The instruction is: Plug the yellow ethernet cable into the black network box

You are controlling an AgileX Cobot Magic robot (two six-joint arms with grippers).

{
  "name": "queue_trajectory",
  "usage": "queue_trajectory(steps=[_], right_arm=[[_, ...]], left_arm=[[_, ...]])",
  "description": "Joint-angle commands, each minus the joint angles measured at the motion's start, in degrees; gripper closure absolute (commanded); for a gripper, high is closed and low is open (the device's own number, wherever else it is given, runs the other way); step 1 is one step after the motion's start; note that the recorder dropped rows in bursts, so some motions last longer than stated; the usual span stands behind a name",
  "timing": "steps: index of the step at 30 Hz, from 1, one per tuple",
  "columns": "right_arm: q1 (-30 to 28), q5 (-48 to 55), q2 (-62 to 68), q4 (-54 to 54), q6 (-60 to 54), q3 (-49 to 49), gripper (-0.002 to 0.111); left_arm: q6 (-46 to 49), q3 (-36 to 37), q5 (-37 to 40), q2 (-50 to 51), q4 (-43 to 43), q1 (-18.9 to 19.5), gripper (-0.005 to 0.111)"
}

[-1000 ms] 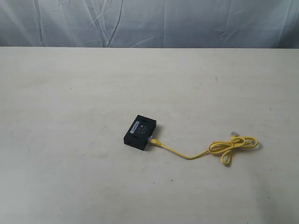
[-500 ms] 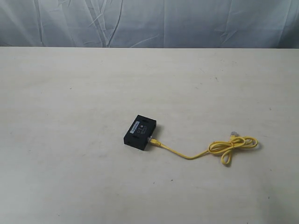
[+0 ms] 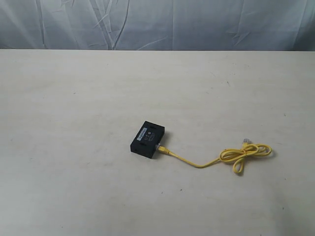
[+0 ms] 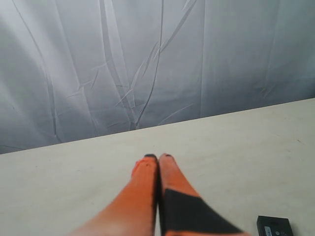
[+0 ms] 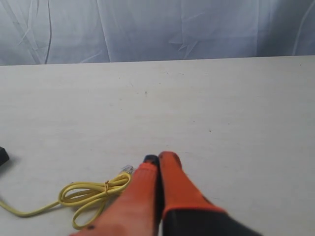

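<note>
The black network box [image 3: 147,140] lies flat near the middle of the table. One plug of the yellow ethernet cable [image 3: 197,164] sits at the box's right side port, and the cord runs right into a loose loop [image 3: 244,154] with a free clear plug [image 3: 245,142]. No arm shows in the exterior view. My left gripper [image 4: 158,157] is shut and empty above the table, the box's corner [image 4: 274,226] off to one side. My right gripper [image 5: 158,158] is shut and empty, well above the table, with the cable's loop [image 5: 88,194] and free plug [image 5: 127,169] in its view.
The pale table [image 3: 74,98] stretches wide on all sides of the box. A wrinkled grey-white curtain [image 3: 157,24] hangs behind the far edge.
</note>
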Motion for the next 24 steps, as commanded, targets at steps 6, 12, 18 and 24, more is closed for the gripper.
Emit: queue_trajectory(steps=[6, 12, 18, 24], right_arm=[[0.2, -0.4, -0.4, -0.4, 0.0, 0.1, 0.108], [0.2, -0.4, -0.4, -0.4, 0.0, 0.1, 0.108], [0.2, -0.4, -0.4, -0.4, 0.0, 0.1, 0.108], [0.2, -0.4, -0.4, -0.4, 0.0, 0.1, 0.108]], left_arm=[[-0.1, 0.4, -0.1, -0.2, 0.1, 0.2, 0.107], [-0.1, 0.4, -0.1, -0.2, 0.1, 0.2, 0.107], [-0.1, 0.4, -0.1, -0.2, 0.1, 0.2, 0.107], [0.2, 0.9, 1.9, -2.0, 0.5, 0.4, 0.107]])
